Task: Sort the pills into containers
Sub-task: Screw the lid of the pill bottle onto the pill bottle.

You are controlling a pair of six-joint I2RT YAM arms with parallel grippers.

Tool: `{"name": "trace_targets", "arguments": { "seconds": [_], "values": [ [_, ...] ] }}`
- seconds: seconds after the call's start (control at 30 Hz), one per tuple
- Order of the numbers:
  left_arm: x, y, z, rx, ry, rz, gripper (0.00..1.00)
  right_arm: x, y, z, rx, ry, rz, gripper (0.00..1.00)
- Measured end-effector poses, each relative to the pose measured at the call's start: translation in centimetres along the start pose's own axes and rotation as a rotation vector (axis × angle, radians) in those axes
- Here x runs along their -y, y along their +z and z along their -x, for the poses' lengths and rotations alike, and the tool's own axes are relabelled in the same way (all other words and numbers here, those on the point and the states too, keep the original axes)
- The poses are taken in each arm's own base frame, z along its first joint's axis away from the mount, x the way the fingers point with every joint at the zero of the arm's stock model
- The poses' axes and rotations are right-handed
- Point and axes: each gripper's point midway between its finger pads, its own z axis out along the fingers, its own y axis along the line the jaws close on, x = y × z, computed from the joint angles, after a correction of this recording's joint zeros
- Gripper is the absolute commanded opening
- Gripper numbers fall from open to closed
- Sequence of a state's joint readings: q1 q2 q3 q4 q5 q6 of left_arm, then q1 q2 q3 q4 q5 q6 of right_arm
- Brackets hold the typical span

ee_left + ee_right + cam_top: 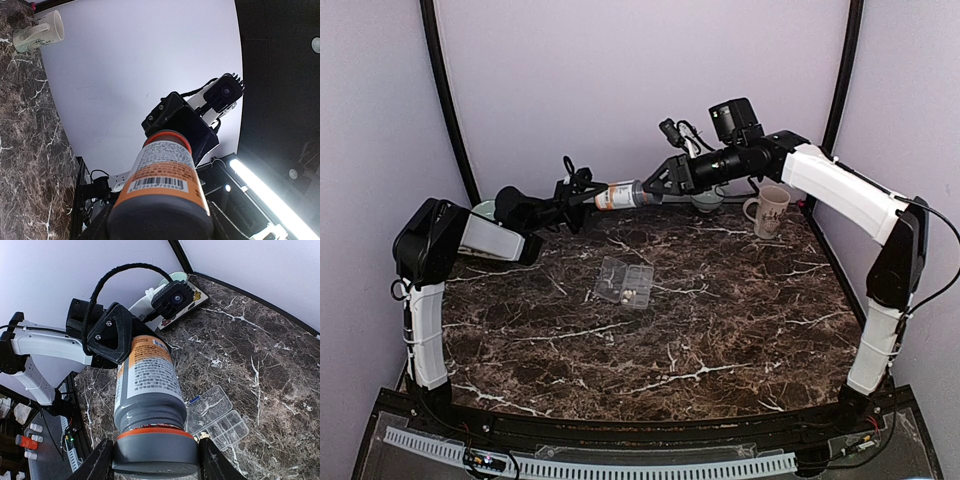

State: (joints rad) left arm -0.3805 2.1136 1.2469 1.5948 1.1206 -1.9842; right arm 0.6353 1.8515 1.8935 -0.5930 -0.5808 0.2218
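Currently, one marble-pattern table (720,330) carries two arms, both raised over its far half. One bottle (617,195) lies horizontal in the air between them. The left gripper (582,197) is closed partway on its base end, and the right gripper (655,186) is closed partway on its grey cap end. One cream mug (767,211) stands at the far right. One clear organizer box (618,272) lies mid-table, lid open, containers (640,290) exposed. The pills (629,295) show as roughly two pale specks in one compartment; the exact count cannot be told.

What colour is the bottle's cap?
Grey; the cap shows best in the right wrist view.
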Motion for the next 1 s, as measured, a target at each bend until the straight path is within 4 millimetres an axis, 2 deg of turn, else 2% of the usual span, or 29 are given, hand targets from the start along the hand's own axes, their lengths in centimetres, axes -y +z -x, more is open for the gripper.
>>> {"name": "trace_targets", "arguments": {
  "seconds": [1.0],
  "values": [
    [0.0,0.7,-0.9,-0.064,0.003,0.012,0.07,-0.6,0.4,-1.1,-0.043,0.001,0.01,0.48]
  ]
}}
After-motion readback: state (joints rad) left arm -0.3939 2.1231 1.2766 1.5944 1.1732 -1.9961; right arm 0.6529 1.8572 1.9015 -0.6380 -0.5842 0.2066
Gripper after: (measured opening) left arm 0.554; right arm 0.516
